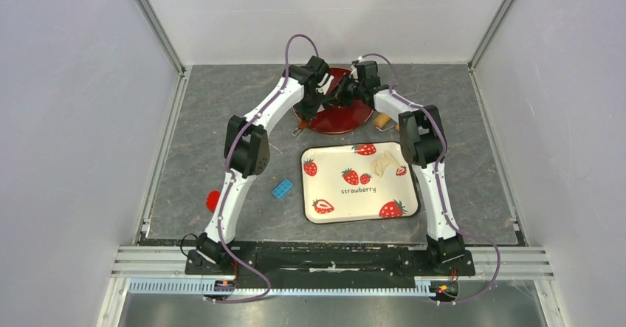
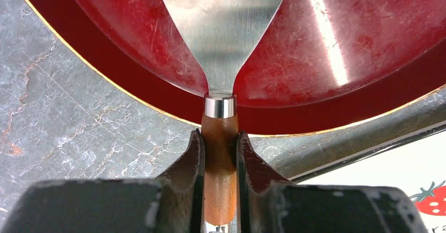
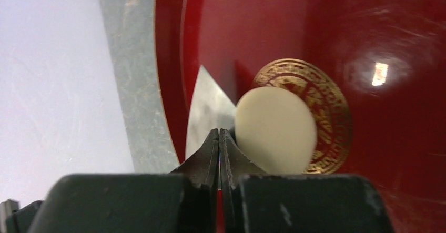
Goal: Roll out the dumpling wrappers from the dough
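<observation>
Left gripper [image 2: 220,138] was clamped on the wooden handle [image 2: 219,180] of the metal spatula [image 2: 223,22], jaws narrow, blade out over the red plate [image 2: 368,59]. Right gripper [image 3: 219,135] was fully closed, tips together, nothing visible between them.

Dumpling wrapper [image 3: 276,130] sat round and intact in the plate's middle, covering part of the gold emblem [image 3: 328,112], its edge just beside my right fingertips. Couldn't tell if that edge rested on the blade tip or on the plate. Plate was near the middle of the table's [image 1: 221,105] far edge. Leftover dough [image 1: 384,164] lay near the far right corner of the strawberry tray [image 1: 354,201].

My read: the step was getting the wrapper off the blade and flat onto the plate. To do it well:
- hold the blade low, nearly flat
- use the closed right tips as a stop against the wrapper's rim, not its face
- draw the spatula back slowly

Light contact only. The disc looked thin and soft, so it would likely dent, fold or stretch out of round.
</observation>
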You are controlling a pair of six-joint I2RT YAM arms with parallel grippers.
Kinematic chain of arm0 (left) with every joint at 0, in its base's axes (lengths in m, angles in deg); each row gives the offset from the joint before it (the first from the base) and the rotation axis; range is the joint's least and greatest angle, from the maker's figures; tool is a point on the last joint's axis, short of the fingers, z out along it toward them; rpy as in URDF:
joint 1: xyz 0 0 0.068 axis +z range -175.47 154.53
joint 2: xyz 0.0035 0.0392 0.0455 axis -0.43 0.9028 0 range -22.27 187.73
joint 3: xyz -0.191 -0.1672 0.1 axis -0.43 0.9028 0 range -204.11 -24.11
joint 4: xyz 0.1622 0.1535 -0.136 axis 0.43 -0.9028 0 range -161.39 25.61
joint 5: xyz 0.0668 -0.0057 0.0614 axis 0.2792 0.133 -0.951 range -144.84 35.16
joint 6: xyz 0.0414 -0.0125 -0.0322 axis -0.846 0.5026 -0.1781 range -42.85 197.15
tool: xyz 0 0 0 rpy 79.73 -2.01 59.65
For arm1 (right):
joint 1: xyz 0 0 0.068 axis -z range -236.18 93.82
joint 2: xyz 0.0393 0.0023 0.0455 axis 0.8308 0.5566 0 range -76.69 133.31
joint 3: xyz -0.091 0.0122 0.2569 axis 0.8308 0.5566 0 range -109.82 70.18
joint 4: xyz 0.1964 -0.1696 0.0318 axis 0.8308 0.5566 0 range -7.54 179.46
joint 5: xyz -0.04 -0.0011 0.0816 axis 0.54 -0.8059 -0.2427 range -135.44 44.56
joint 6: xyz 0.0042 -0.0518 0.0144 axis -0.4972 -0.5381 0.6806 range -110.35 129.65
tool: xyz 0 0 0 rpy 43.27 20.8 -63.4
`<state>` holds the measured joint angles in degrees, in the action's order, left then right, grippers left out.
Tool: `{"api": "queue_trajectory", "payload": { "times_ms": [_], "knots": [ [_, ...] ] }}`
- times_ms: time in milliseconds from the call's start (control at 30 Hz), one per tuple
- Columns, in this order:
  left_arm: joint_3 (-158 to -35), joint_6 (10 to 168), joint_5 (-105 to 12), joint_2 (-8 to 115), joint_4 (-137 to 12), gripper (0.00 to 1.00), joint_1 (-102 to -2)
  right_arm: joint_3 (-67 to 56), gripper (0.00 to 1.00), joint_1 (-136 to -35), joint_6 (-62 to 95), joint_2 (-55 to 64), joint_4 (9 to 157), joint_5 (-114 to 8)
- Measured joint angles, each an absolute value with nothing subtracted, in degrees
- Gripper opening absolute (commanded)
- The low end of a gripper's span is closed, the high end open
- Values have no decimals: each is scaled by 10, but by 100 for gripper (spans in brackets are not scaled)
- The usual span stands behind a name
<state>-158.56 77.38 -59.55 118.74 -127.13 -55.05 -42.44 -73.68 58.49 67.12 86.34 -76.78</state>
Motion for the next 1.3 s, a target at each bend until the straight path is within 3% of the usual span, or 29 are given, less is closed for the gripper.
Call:
{"api": "queue_trajectory", "payload": {
  "times_ms": [733, 867, 1067, 1300],
  "knots": [
    [-1555, 761, -624, 1168, -1299, 2, -544, -427, 1, -736, 566, 675, 922, -720],
    [-1490, 761, -625, 1110, -1288, 2, -544, -419, 14, -731, 584, 675, 898, -740],
    [-1395, 770, -618, 988, -1234, 2, -539, -368, 41, -725, 607, 659, 843, -780],
    [-1222, 811, -577, 839, -1137, 2, -502, -259, 68, -724, 583, 542, 834, -794]
  ]
}}
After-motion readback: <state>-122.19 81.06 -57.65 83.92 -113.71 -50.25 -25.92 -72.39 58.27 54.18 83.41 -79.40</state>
